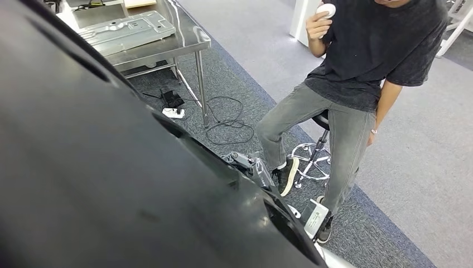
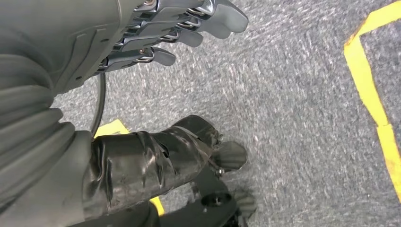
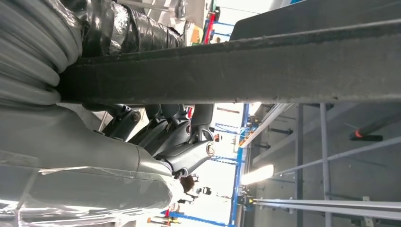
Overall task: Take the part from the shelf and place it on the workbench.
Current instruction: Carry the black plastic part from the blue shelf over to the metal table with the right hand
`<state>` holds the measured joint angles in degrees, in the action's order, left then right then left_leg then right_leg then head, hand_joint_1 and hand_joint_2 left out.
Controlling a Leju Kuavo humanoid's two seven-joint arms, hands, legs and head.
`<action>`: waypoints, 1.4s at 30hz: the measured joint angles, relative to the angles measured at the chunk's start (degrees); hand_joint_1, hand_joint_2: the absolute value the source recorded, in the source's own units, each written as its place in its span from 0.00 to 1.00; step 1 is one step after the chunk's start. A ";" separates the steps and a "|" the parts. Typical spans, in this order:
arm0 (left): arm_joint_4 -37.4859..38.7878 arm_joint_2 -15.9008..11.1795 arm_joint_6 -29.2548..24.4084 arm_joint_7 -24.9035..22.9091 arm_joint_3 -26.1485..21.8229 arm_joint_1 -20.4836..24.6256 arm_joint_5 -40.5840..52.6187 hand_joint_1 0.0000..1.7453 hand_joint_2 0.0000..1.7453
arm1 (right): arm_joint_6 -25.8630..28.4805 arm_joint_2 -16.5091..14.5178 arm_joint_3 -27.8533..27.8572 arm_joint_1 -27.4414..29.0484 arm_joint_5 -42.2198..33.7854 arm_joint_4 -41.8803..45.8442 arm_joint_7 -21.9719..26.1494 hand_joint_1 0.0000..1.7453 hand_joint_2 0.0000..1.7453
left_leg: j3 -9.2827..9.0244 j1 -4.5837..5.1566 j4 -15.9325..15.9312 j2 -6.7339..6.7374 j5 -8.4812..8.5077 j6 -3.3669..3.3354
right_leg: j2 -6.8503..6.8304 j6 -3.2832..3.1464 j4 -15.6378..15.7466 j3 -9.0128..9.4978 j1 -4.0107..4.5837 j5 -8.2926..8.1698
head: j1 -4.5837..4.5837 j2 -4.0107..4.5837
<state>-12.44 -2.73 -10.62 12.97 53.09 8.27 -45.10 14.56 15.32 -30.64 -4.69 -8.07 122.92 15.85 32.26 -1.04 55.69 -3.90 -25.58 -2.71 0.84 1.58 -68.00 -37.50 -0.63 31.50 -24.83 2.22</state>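
Grey carpet [image 1: 424, 139] underfoot, steel workbench [image 1: 167, 47] carrying a metal plate [image 1: 125, 30] at its edge, right hand [image 3: 179, 142] gripping black part [image 3: 236, 80], left hand [image 2: 179, 33] empty, fingers apart.

part [image 1: 111, 178]: plain black
tabletop [image 1: 167, 47]: shiny silver steel
carpet [image 2: 293, 118]: speckled grey, yellow tape lines [image 2: 373, 104]
left hand [image 2: 156, 33]: grey, silver fingers
person [image 1: 362, 67]: faded black tee, grey jeans

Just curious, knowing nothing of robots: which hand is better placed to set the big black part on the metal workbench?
Probably right. The right hand grips the black part by its edge; the left hand hangs open over the carpet, holding nothing.
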 joint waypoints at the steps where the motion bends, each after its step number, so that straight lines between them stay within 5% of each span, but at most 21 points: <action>1: 0.00 0.00 0.01 -0.02 0.00 -0.04 -0.01 0.00 1.00 | -0.01 0.00 0.02 0.04 -0.01 0.00 0.01 1.00 1.00 | 0.00 -0.06 0.01 0.11 -0.07 0.06 | -0.03 0.29 -3.23 -1.60 -0.25 1.32 | -0.01 -0.02; 3: 0.00 0.01 0.08 -0.06 0.00 -0.12 -0.03 0.00 1.00 | -0.03 0.00 0.02 0.10 -0.04 0.00 0.02 1.00 1.00 | 0.00 -0.25 0.20 0.22 -0.33 0.38 | -0.10 0.87 -5.08 -2.51 -0.81 1.07 | -0.01 -0.05; 6: 0.00 0.10 0.16 -0.12 0.00 -0.13 -0.01 0.00 1.00 | -0.07 -0.01 0.03 0.08 -0.08 -0.03 0.03 1.00 1.00 | 0.12 -0.73 1.33 -0.02 -1.20 1.48 | 0.16 1.76 4.29 2.42 -1.48 -3.73 | 0.00 -0.07; 8: 0.00 0.09 0.17 -0.15 0.00 -0.10 0.01 0.00 1.00 | -0.11 -0.02 0.05 0.08 -0.22 -0.08 0.10 1.00 1.00 | 0.46 -0.66 2.22 -0.27 -1.81 2.43 | 0.61 1.23 8.18 4.47 -1.49 -4.50 | -0.09 -0.11; 12: 0.00 0.12 0.22 -0.30 0.00 -0.18 0.03 0.00 1.00 | -0.20 -0.05 0.07 0.10 -0.45 -0.11 0.20 1.00 1.00 | 0.81 -0.76 2.89 0.21 -2.42 3.70 | 0.27 -0.95 8.32 4.77 -1.22 -4.08 | -0.40 -0.20; 14: 0.00 0.18 0.26 -0.37 0.00 -0.04 0.03 0.00 1.00 | -0.22 -0.06 0.07 0.11 -0.45 -0.11 0.23 1.00 1.00 | 3.17 -0.72 7.77 1.99 -4.67 3.84 | -0.29 -1.70 8.47 5.14 -1.10 -3.89 | -0.54 -0.22; 16: 0.00 0.20 0.29 -0.41 0.00 0.11 0.03 0.00 1.00 | -0.22 -0.07 0.07 0.14 -0.47 -0.12 0.26 1.00 1.00 | 7.62 -0.61 15.57 3.09 -7.51 3.73 | -0.80 -2.19 8.46 5.38 -0.65 -3.56 | -0.64 -0.23; 18: 0.00 0.20 0.35 -0.49 0.00 -0.05 0.02 0.00 1.00 | -0.24 -0.07 0.07 0.19 -0.53 -0.14 0.26 1.00 1.00 | 10.28 -0.45 19.07 3.26 -7.34 3.32 | -1.11 -2.50 8.45 5.79 -0.15 -3.17 | -0.65 -0.27; 19: 0.00 0.20 0.42 -0.54 0.00 -0.16 0.01 0.00 1.00 | -0.27 -0.07 0.07 0.21 -0.57 -0.15 0.26 1.00 1.00 | 10.01 -0.23 17.60 3.30 -5.55 2.89 | -1.21 -2.57 8.45 6.15 0.08 -2.90 | -0.65 -0.30; 22: 0.00 0.13 0.72 -0.63 0.00 -0.17 0.02 0.00 1.00 | -0.38 -0.07 0.07 0.21 -0.74 -0.17 0.28 1.00 1.00 | 5.51 0.89 7.03 3.91 0.23 0.88 | -1.51 -2.49 8.56 7.14 0.54 -1.96 | -0.67 -0.32; 25: 0.00 0.13 0.82 -0.75 0.02 -0.06 0.04 0.00 1.00 | -0.59 -0.07 0.08 0.24 -0.96 -0.20 0.33 1.00 1.00 | 3.92 1.61 3.77 4.20 0.02 0.25 | -1.77 -1.70 8.93 7.33 0.48 -1.46 | -0.76 -0.39; 28: -0.02 0.19 0.78 -0.86 0.02 -0.20 0.03 0.00 1.00 | -0.81 -0.04 0.11 0.30 -1.07 -0.20 0.35 1.00 1.00 | 2.11 0.92 2.00 3.84 -0.12 0.03 | -1.68 -0.85 7.78 7.64 0.45 -0.28 | -0.73 -0.44; 32: -0.02 0.21 0.75 -1.01 0.03 -0.04 0.07 0.00 1.00 | -1.06 -0.02 0.15 0.34 -1.13 -0.40 0.35 1.00 1.00 | 0.17 0.62 1.27 3.46 -1.10 -0.33 | -1.22 -0.06 -5.24 -0.36 -0.01 3.71 | -0.57 -0.49; 34: -0.02 0.27 0.74 -1.15 0.04 -0.15 0.10 0.00 1.00 | -1.17 -0.02 0.15 0.36 -1.17 -0.47 0.35 1.00 1.00 | -0.71 0.55 1.43 3.17 -1.92 -0.16 | -1.21 0.30 -5.52 -2.25 -0.27 1.14 | -0.54 -0.53; 37: -0.02 0.44 0.75 -1.29 0.04 -0.17 0.15 0.00 1.00 | -1.24 -0.03 0.15 0.32 -1.36 -0.53 0.37 1.00 1.00 | -2.08 0.47 1.95 2.67 -3.50 0.64 | -1.12 0.48 4.53 0.84 -0.58 -6.11 | -0.56 -0.54; 39: -0.02 0.46 0.77 -1.37 0.05 -0.04 0.18 0.00 1.00 | -1.31 -0.04 0.16 0.23 -1.53 -0.61 0.44 1.00 1.00 | -2.16 0.60 2.20 2.48 -4.20 1.42 | -0.87 -0.12 7.62 2.15 -0.44 -6.62 | -0.69 -0.57; 42: -0.02 0.43 0.79 -1.57 0.07 0.02 0.26 0.00 1.00 | -1.45 -0.04 0.20 0.17 -1.63 -0.62 0.54 1.00 1.00 | -2.24 0.53 2.30 2.60 -4.82 2.36 | -0.68 -1.38 8.18 2.61 -0.39 -5.80 | -0.83 -0.61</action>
<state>-12.46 -2.30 -9.84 11.40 53.16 8.29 -44.84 13.11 15.28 -30.44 -4.52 -9.70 122.30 16.38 30.02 -0.51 57.99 -1.30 -30.39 -0.34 0.15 0.21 -59.83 -34.89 -1.02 25.70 -25.66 1.62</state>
